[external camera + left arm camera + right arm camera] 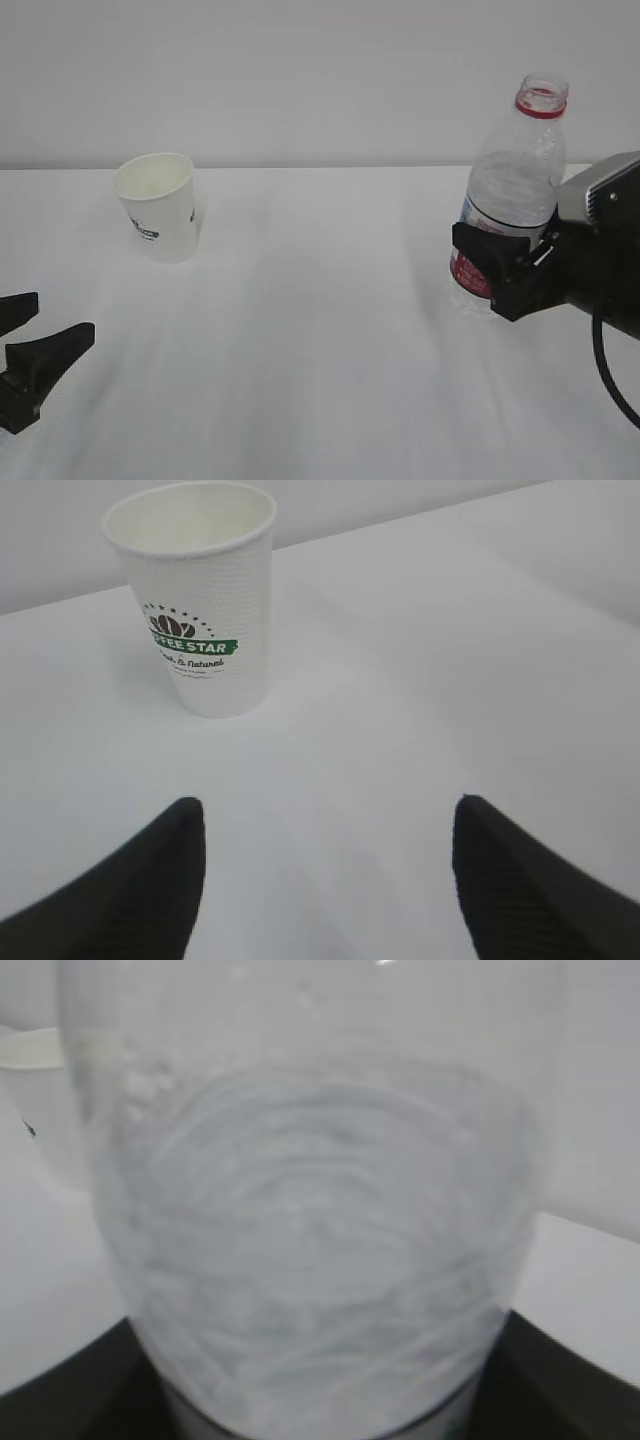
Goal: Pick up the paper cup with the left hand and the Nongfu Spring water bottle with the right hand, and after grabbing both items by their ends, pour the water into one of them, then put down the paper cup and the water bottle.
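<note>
So far only half the pickup is under way: the right hand has its jaws around the Nongfu Spring water bottle, upright at the tabletop's right. The left hand, jaws wide and empty, sits well short of the paper cup, white, green-logoed, upright. Pouring remains.

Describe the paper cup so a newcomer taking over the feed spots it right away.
Start at the white table and look to its far left side. The paper cup stands there alone and upright: short, white, tapered, with a green logo band, unlike the tall clear bottle on the right.
</note>
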{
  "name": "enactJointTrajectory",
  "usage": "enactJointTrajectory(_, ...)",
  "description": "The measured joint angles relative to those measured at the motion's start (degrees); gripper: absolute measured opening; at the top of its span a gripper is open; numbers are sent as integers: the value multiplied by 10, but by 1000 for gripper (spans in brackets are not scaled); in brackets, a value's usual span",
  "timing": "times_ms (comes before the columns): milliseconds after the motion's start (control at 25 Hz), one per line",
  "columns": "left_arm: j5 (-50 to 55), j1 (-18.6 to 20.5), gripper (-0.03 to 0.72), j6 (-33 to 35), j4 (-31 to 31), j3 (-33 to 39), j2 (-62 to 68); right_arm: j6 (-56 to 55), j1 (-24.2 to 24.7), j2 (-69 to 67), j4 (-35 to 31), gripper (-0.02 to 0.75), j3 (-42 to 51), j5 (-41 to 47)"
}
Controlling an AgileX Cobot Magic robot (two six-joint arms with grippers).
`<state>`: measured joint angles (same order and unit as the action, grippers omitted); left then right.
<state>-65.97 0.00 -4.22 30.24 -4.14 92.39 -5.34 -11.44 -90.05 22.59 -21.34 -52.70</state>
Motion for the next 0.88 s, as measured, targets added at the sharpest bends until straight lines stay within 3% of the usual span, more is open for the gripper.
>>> enactJointTrajectory(280,0,0,565,0,-20,0,0,18,0,22,-42,521,27,12)
enactJointTrajectory(480,0,0,643,0,-24,-1,0,20,0,24,-43,521,28,12)
enactJointTrajectory(880,0,0,682,-21,-27,-71,22,21,0,24,-43,521,28,12)
